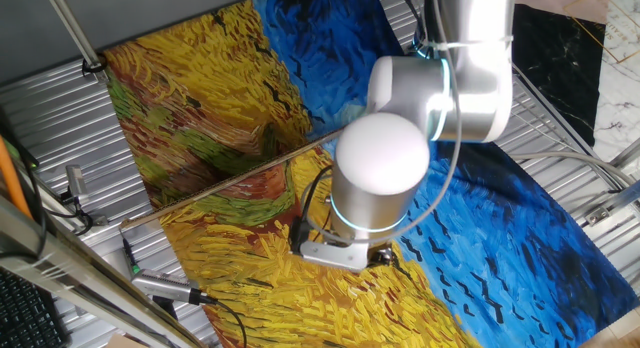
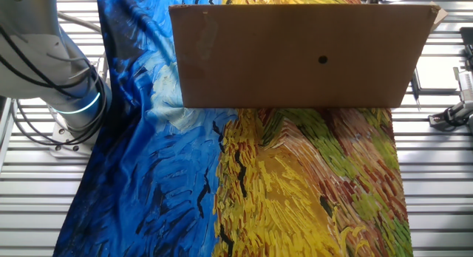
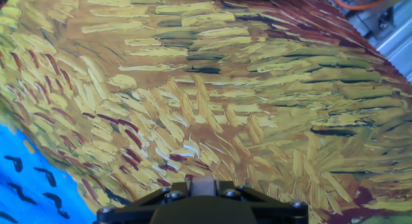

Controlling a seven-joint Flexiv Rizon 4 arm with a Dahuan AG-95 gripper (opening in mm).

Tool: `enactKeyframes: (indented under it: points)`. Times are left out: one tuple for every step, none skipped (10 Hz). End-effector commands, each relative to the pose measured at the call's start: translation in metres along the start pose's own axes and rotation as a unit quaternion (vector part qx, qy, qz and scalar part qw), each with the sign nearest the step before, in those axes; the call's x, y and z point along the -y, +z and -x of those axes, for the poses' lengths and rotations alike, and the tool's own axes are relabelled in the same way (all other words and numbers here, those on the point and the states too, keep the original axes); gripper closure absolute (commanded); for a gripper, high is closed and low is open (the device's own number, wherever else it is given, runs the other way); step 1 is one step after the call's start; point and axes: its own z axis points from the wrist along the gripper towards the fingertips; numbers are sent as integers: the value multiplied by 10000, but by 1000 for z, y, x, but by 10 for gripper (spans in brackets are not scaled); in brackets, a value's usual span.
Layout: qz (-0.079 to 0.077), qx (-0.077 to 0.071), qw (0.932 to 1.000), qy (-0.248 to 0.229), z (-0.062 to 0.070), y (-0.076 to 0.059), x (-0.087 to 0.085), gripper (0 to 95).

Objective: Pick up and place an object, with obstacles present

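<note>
Hard to make out much of the piece: only a small tan-brown block face at the bottom edge of the hand view, wedged between the two black finger parts. Judged held there, so no offset left to close; sits dead centre between the jaws, not to either side. Cannot tell its long axis from so little showing.

Jaws judged narrow, pinched on the piece, though mostly cut off by the frame edge. Hidden under the arm in one fixed view, and out of frame in the other.

Over the yellow, brush-stroked part of the cloth, near the seam with the blue. Cannot tell whether touching the cloth or above it.

Worth minding most: the board, standing on edge across the cloth, up and to the left of the jaws in the fixed view that shows the arm, near but apart. Likely calls for a lift high enough to clear its top edge if the drop spot lies beyond it; no marked drop spot visible. Bare metal worktop showing at the cloth's sides.
</note>
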Motion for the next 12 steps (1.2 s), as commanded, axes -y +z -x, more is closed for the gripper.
enactKeyframes:
  points:
    - [44, 42, 9999, -85, 1, 1, 0, 950]
    - [48, 27, 9998, -197, 1, 1, 0, 950]
    - [63, 9, 9996, -282, 1, 1, 0, 950]
    - [64, 4, 9994, -347, 1, 1, 0, 950]
    - [69, -7, 9992, -394, 1, 1, 0, 950]
    - [54, -12, 9993, -363, 1, 1, 0, 950]
    - [52, -11, 9993, -377, 1, 1, 0, 950]
    - [50, -14, 9992, -401, 5, 4, -1, 950]
    - [21, 14, 9991, -427, 16, 13, -5, 950]
    - [3, 31, 9991, -423, 20, 18, -7, 950]
    - [-25, 59, 9992, -400, 31, 29, -11, 950]
    - [-38, 70, 9992, -382, 36, 36, -12, 950]
